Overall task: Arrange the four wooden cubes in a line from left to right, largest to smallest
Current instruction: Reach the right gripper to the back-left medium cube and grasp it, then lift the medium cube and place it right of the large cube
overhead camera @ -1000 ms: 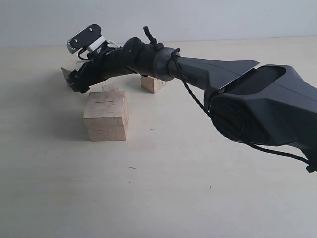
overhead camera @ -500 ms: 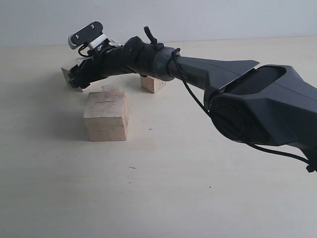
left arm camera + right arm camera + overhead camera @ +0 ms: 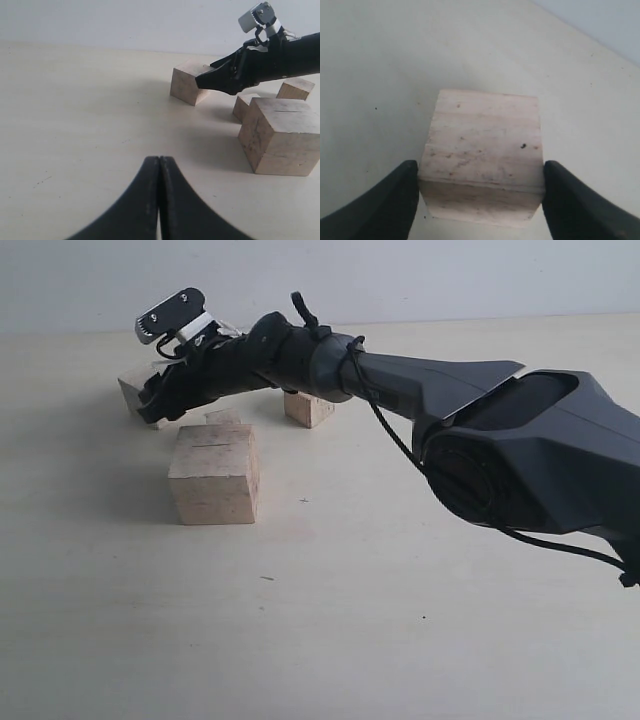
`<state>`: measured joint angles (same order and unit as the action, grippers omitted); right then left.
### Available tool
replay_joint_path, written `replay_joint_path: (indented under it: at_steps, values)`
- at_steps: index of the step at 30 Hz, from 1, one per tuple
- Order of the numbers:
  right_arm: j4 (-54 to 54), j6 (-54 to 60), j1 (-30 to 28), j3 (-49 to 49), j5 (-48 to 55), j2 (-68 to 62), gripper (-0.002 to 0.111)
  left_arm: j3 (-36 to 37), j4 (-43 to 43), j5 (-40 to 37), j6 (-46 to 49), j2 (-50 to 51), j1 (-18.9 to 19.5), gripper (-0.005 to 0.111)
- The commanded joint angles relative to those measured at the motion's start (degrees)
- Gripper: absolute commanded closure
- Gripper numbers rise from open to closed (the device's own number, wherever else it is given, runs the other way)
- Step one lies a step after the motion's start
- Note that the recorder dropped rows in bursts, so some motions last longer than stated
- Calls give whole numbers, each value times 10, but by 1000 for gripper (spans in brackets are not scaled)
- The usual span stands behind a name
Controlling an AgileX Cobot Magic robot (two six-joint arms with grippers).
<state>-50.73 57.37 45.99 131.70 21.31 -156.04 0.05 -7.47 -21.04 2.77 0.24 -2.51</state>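
A mid-sized wooden cube (image 3: pixel 131 390) sits at the far left of the table, and my right gripper (image 3: pixel 150 410) is shut on it after reaching across from the right. In the right wrist view both black fingers (image 3: pixel 390 200) press the sides of this cube (image 3: pixel 485 145). The largest cube (image 3: pixel 215 475), with a thin dark slit on top, stands in front. The smallest cube (image 3: pixel 222 416) peeks out behind it. A fourth cube (image 3: pixel 308 408) lies partly under the right arm. My left gripper (image 3: pixel 159 160) is shut and empty, well short of the cubes.
The bulky black right arm (image 3: pixel 520 460) spans the right half of the exterior view and hangs over the table. A pale wall (image 3: pixel 400 275) runs behind the table's far edge.
My right gripper has nudged the held cube a little to the left. The other three cubes have not moved.
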Motion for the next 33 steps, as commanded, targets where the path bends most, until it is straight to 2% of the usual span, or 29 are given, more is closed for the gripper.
replay_joint_path:
  at_steps: [1,6,12,15,25,33]
  values:
    - [8,1,0,1,28,21,108,0,-2,4,-2,-2,-4,107]
    - [45,-6,0,1,77,57,108,0,-2,4,-2,-2,-4,107]
    - [180,-144,0,1,160,113,108,0,-2,4,-2,-2,-4,107]
    - [222,-166,0,1,227,146,108,0,-2,4,-2,-2,-4,107]
    - [238,-169,-10,-2,369,272,108,0,-2,4,-2,-2,-4,107]
    - [260,-154,-42,-65,429,374,108,0,-2,4,-2,-2,-4,107]
